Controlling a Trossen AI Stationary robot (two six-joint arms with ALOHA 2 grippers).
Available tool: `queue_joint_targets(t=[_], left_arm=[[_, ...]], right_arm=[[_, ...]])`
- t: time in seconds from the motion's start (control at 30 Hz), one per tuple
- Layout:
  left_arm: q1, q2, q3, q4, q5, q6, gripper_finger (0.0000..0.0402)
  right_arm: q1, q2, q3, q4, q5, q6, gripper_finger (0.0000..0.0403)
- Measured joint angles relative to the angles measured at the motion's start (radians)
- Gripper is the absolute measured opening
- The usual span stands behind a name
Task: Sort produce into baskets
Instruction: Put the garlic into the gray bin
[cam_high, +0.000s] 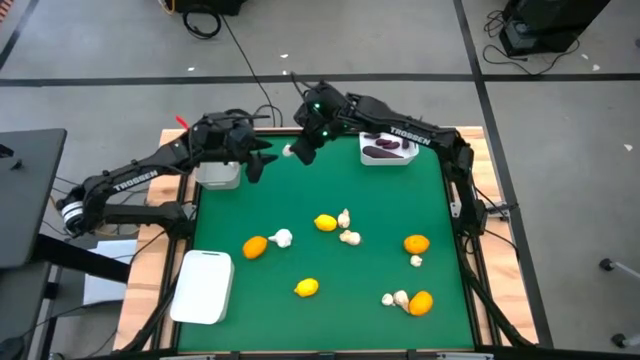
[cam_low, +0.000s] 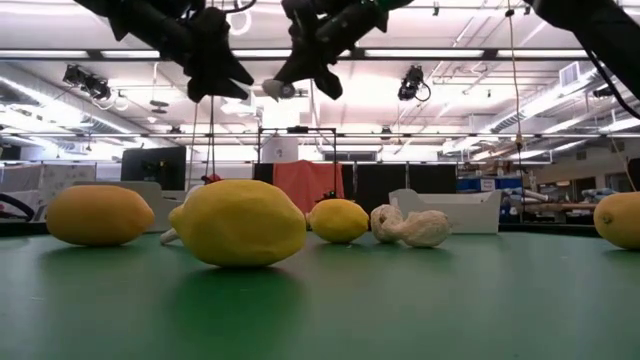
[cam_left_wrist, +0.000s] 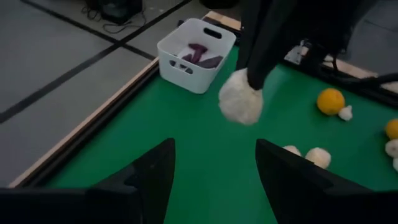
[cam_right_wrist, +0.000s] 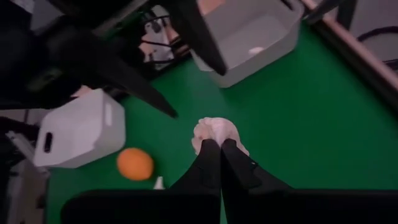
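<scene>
Right gripper (cam_high: 297, 152) pinched on garlic bulb (cam_high: 288, 152), held aloft over far edge of green mat (cam_high: 330, 265), between translucent basket (cam_high: 219, 176) and white basket (cam_high: 388, 150) holding eggplants (cam_high: 383, 152); left gripper (cam_high: 256, 165) alongside, agape, empty.

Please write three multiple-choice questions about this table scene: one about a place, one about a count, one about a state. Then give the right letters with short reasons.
1. Where do the purple eggplant pieces lie?
A. in the white basket at the far right corner
B. loose on the green mat
C. in the overturned basket

2. How many yellow lemons lie on the mat?
A. one
B. two
C. four

3. What is the right tool doing?
A. hanging open and empty
B. shut on a garlic bulb
C. holding an orange

Answers:
1 A, the high view shows them inside it.
2 B, one mid-mat, one nearer the front.
3 B, the right wrist view shows closed fingers gripping the bulb.
</scene>
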Motion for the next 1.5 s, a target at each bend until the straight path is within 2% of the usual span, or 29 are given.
queue_joint_targets(t=[0.17, 0.37, 0.57, 1.2, 1.37, 1.5], left_arm=[[-0.027, 0.000, 0.000, -0.005, 0.002, 0.082, 0.0227], [-0.072, 0.000, 0.000, -0.005, 0.055, 0.178, 0.0227], [-0.119, 0.000, 0.000, 0.000, 0.065, 0.204, 0.0227], [-0.177, 0.000, 0.000, 0.002, 0.054, 0.202, 0.0226], [-0.177, -0.001, 0.000, 0.020, 0.032, 0.156, 0.0207], [-0.177, -0.001, 0.000, 0.026, 0.032, 0.153, 0.0173]], right_arm=[[0.023, 0.000, 0.000, 0.027, -0.014, 0.068, 0.0003], [0.043, 0.000, 0.000, 0.099, -0.068, 0.163, 0.0003], [0.066, 0.000, 0.000, 0.138, -0.102, 0.201, 0.0003], [0.118, 0.000, 0.000, 0.122, -0.017, 0.224, 0.0004], [0.127, 0.000, 0.000, 0.062, -0.009, 0.214, 0.0004], [0.134, 0.000, 0.000, 0.059, 0.023, 0.205, 0.0004]])
